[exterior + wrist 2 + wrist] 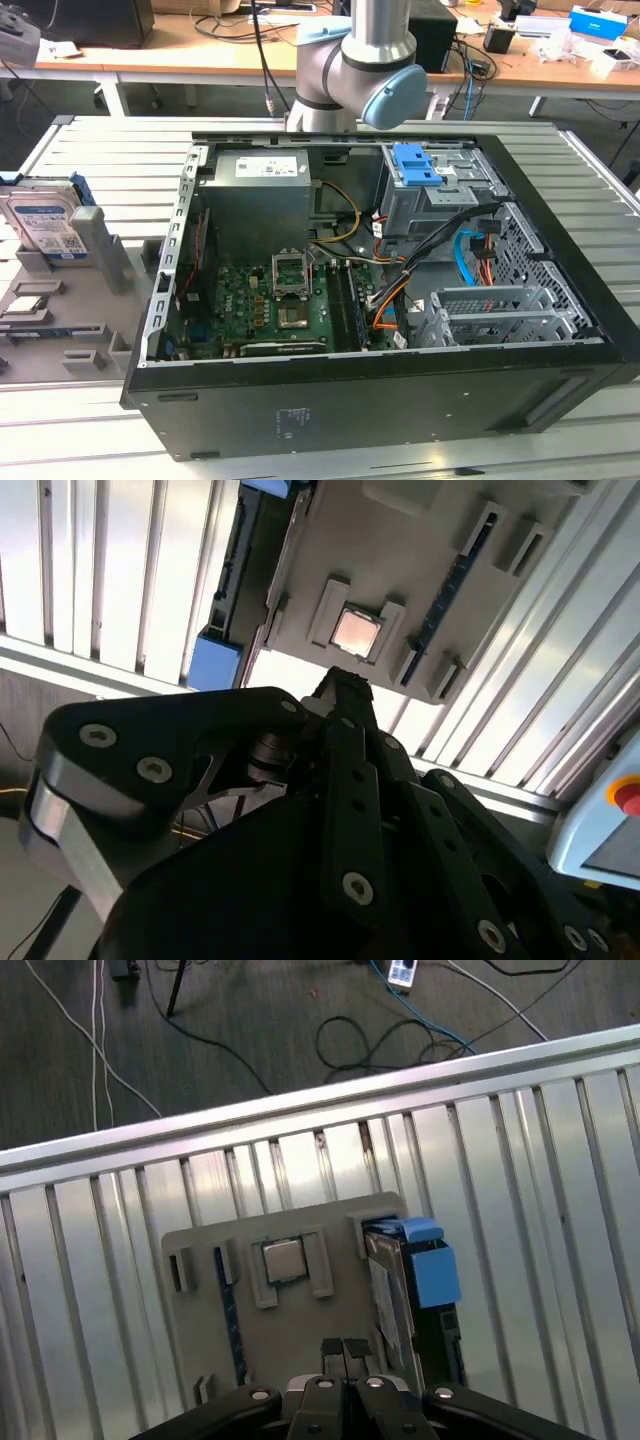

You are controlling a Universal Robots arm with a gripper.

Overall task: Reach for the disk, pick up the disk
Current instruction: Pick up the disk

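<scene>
The disk (42, 222) is a silver hard drive with a white-and-blue label. It stands tilted in a slot of the grey holder (62, 330) at the exterior view's left. In the first wrist view the disk (388, 1305) is seen edge-on with its blue rail (432, 1268) beside it. My gripper (344, 1348) hangs well above the holder, fingers pressed together and holding nothing. Its tips sit over the holder's middle, to one side of the disk. The second wrist view has the gripper (341, 683) from behind, with the disk's blue rail (214, 661) at the holder's edge.
An open black computer case (300, 410) takes up the middle of the slatted metal table (110, 160). A blue bracket (416, 166) tops its grey metal cage. The holder also carries a processor chip (283, 1259) and a memory stick (229, 1310). Cables lie on the floor (250, 1030) past the table's edge.
</scene>
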